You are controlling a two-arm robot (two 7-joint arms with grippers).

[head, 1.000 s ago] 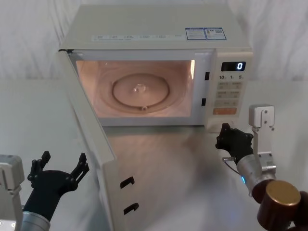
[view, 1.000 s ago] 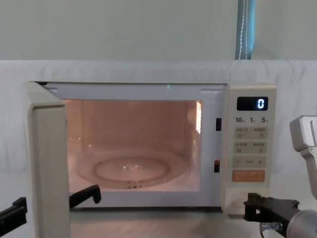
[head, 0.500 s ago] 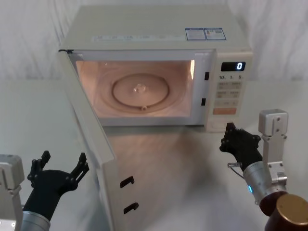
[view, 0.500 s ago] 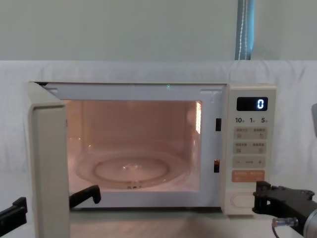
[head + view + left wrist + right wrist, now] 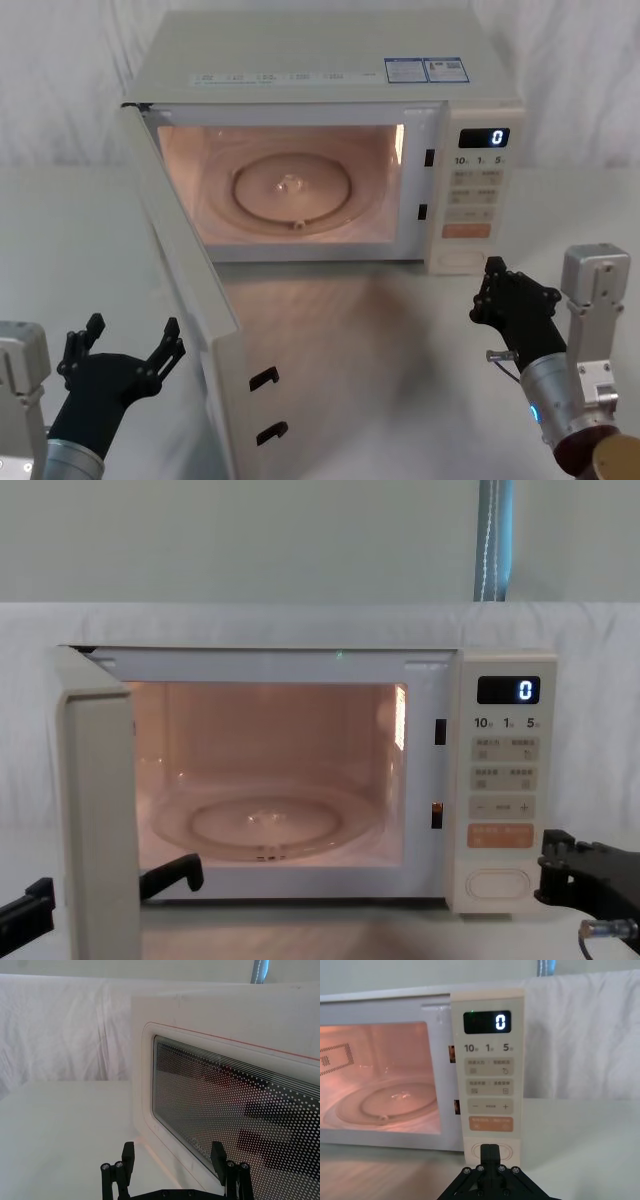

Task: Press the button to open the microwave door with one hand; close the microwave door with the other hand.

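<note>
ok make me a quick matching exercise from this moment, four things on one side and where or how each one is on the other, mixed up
Things:
1. microwave door
2. button
3. left gripper
4. right gripper

States:
A. fingers shut, just in front of the control panel
B. swung wide open
C. fingers spread, beside the door's outer face
D. bare, nothing touching it

Pairs: 1-B, 2-D, 3-C, 4-A

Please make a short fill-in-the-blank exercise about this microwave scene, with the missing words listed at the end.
1. The door of the microwave stands ____.
2. The display shows the digit ____.
3. The right pincer is in front of the button, with its fingers ____.
4. The left pincer, fingers spread, is beside the door's ____ face.

Missing words: open; 0; shut; outer
</note>
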